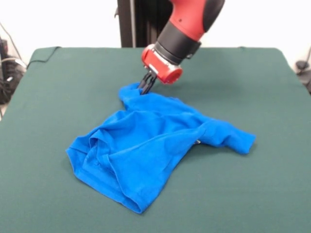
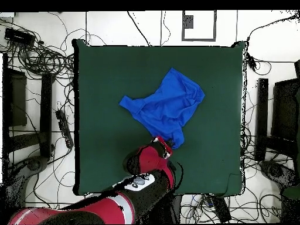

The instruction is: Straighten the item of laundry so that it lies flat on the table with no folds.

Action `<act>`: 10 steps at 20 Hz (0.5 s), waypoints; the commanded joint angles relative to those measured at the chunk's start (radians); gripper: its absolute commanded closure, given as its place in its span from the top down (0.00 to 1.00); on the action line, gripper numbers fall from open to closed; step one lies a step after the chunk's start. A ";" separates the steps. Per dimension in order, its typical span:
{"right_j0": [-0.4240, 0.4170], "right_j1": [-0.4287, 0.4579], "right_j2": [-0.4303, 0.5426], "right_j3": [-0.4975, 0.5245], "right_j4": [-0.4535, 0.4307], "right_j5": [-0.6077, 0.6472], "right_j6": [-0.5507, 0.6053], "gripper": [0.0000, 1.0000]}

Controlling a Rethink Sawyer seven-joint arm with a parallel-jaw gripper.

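The shirt (image 1: 155, 148) lies rumpled mid-frame on the table (image 1: 58, 87), its upper corner pinched in the closed gripper (image 1: 146, 85), which I judge should draw it low and slowly outward.

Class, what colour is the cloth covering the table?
Dark green, clearest in the overhead view, where the table shows whole.

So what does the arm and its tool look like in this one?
The arm is glossy red with black sections, rounded and thick. A black cylindrical wrist leads into a red block trimmed in white. From it project the short black fingers of the tool. The overhead view shows white patches on the arm's upper side.
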 commanded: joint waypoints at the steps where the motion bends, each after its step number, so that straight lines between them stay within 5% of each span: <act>1: 0.067 0.084 -0.010 0.068 0.053 0.266 0.119 0.00; 10: 0.096 0.095 -0.041 0.093 0.034 0.294 0.150 0.00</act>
